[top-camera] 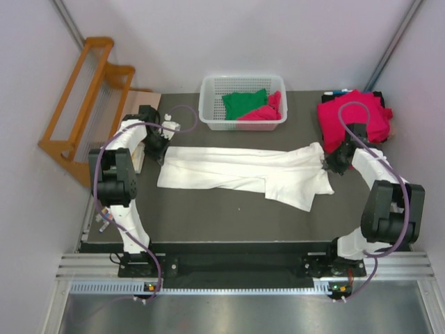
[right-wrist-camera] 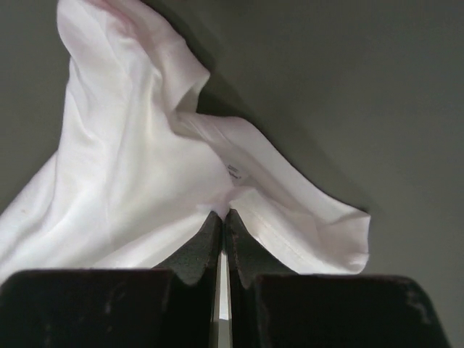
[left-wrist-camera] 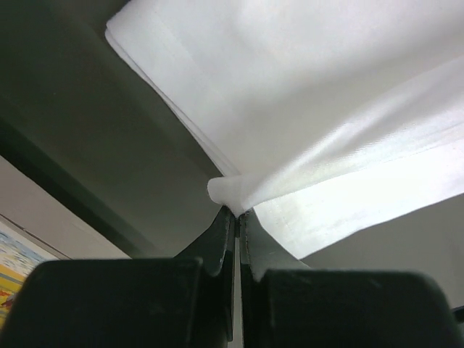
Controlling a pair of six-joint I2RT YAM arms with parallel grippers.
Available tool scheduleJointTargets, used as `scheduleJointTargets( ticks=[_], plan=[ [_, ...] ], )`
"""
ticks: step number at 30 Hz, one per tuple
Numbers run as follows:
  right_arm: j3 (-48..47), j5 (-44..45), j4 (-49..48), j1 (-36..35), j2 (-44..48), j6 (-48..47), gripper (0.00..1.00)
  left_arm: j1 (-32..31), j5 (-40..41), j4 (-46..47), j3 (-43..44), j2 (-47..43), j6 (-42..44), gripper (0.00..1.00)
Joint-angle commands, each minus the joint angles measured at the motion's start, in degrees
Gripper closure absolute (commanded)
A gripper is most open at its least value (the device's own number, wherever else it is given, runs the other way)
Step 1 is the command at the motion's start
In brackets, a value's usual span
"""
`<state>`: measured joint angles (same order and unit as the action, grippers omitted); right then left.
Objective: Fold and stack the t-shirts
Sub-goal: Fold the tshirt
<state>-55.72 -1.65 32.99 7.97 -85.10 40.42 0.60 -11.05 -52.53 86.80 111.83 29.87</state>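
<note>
White t-shirt (top-camera: 236, 170) stretched lengthwise across bench (top-camera: 229, 216), likely to flatten it before folding. Crimson shirts (top-camera: 351, 115) stacked at far right corner. Left fingers (left-wrist-camera: 221, 250) pinched shut on one end, right fingers (right-wrist-camera: 206, 246) on the other.

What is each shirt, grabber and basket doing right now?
white t-shirt: stretched out long, pinched at both ends
left gripper: shut on the white t-shirt
right gripper: shut on the white t-shirt
basket: upright, holding shirts
green t-shirt: lying in the basket
pink t-shirts: folded and stacked, far right corner
</note>
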Motion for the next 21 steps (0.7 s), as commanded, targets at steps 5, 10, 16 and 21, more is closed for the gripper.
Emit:
scheduleJointTargets(
  ticks=[5,10,16,21],
  plan=[
    [-8.70,-1.42,-6.18,1.53,-9.55,2.47,1.00,-0.34,1.47,3.40,0.03,0.14,-0.51,1.00],
    [-7.91,-2.13,-7.50,1.53,-13.24,2.64,1.00,-0.42,2.69,4.80,-1.28,0.41,-0.78,1.00],
    [-7.11,-1.25,-7.86,1.53,-13.87,1.15,0.90,-0.86,4.80,7.00,-3.57,0.14,-1.39,0.69],
    [-9.92,1.29,-5.49,1.17,-12.55,-0.96,0.67,-2.53,5.60,7.97,-4.89,-0.56,-1.83,0.43]
  ],
)
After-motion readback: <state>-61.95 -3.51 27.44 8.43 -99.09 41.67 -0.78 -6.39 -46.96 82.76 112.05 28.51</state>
